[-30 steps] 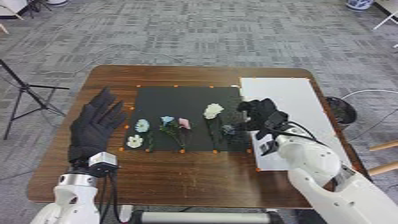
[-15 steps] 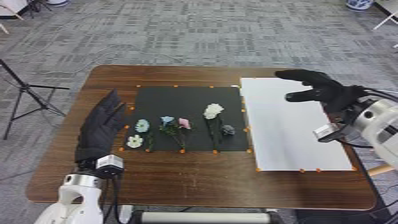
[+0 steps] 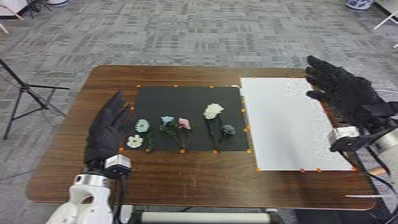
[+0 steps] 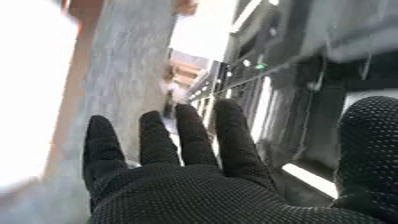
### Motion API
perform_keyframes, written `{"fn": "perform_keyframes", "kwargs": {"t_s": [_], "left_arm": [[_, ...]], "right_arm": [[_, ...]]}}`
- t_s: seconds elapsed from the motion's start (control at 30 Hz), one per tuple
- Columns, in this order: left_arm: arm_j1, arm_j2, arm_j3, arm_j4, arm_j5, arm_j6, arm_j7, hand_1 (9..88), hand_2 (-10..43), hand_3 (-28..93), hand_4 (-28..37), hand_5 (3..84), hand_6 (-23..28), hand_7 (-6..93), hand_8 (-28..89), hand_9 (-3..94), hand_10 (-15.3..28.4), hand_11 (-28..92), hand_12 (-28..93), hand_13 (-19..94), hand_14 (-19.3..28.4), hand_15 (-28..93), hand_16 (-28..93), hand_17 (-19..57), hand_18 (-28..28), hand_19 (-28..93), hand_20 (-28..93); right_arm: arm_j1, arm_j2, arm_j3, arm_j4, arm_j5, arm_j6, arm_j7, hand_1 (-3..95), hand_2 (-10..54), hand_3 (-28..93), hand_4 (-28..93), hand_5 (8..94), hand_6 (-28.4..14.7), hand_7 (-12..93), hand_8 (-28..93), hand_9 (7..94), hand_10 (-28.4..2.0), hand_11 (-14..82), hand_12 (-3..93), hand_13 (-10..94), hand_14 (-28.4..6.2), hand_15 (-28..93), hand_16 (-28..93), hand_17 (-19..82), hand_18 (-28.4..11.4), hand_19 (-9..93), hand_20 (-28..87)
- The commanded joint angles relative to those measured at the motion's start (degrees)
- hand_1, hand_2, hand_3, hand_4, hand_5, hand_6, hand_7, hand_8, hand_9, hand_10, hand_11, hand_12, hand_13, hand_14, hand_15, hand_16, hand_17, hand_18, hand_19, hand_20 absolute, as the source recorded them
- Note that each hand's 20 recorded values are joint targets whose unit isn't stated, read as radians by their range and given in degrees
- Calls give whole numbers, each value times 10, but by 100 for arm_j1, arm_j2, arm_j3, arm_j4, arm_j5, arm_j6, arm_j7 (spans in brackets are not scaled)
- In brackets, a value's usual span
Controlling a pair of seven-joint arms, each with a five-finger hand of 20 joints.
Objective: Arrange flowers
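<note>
As the stemmed flowers (image 3: 213, 110) lie side by side on the black mat (image 3: 162, 100), arranging seems done bar straightening; the released right hand (image 3: 349, 95) hovers well right of the mat, the relaxed left hand (image 3: 105, 132) just left.

White seven-joint arms | black textured fabric gloves | pale boxy wrist modules | dark cables along forearms
</note>
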Motion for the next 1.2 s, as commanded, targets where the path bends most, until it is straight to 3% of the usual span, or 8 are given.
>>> {"fn": "perform_keyframes", "kwargs": {"t_s": [0.03,0.17,0.4,0.5,0.6,0.7,1.1,1.2], "left_arm": [[132,-211,171,41,-313,-29,63,220,-35,643,-282,205,3,161,-94,172,83,57,203,133,106,41,111,-156,189,376,81],[10,-236,211,90,-274,-182,123,219,-38,638,-283,196,0,155,-93,166,78,34,209,129,103,12,116,-162,191,364,78],[217,-235,102,33,-374,-471,-80,217,-51,627,-283,192,-1,152,-90,161,73,0,225,117,104,-13,127,-171,197,356,70],[7,-197,192,123,-339,-467,7,219,-51,624,-283,192,0,150,-89,161,74,-6,227,114,103,-16,127,-173,198,355,68],[-6,-125,188,105,-307,-497,14,216,-51,630,-283,194,1,149,-87,161,74,-8,232,111,102,-18,128,-174,196,354,68],[155,-199,184,65,-364,-387,8,216,-50,632,-283,198,4,150,-86,161,74,-7,235,112,101,-18,130,-174,192,352,67],[108,-246,211,87,-356,-464,-123,220,-49,632,-283,203,7,148,-85,163,76,-4,237,114,100,-18,133,-173,191,350,71],[-29,-205,246,119,-361,-418,2,220,-47,632,-283,203,6,149,-85,163,77,-2,239,116,102,-17,134,-173,191,352,72]], "right_arm": [[-429,-267,-31,-192,1424,249,-12,71,62,717,-248,217,-35,17,-60,188,-105,-43,158,107,-102,-164,396,-169,-188,323,66],[-495,-140,13,-224,1126,371,-38,70,66,712,-250,218,-35,18,-60,185,-103,-44,159,104,-99,-171,405,-175,-182,325,59],[-766,-283,-108,-275,975,440,41,59,66,714,-264,195,-38,16,-58,165,-98,-54,165,86,-95,-200,423,-186,-178,317,52],[-710,-192,-82,-255,1008,531,69,57,65,712,-267,189,-39,14,-56,162,-99,-57,173,86,-98,-207,431,-187,-180,317,54],[-744,-214,-116,-322,872,642,123,56,57,718,-266,201,-41,21,-54,179,-105,-50,178,107,-104,-195,435,-185,-186,335,59],[-767,-277,-191,-296,959,622,164,55,51,720,-264,215,-42,31,-56,194,-111,-40,183,116,-105,-181,436,-177,-187,339,61],[-832,-474,-144,-465,935,572,319,83,48,722,-253,220,-42,40,-60,200,-116,-35,188,121,-103,-160,436,-173,-186,341,68],[-778,-387,-151,-456,944,712,220,85,48,721,-250,221,-42,40,-61,200,-115,-36,189,122,-103,-158,436,-173,-187,342,68]]}}
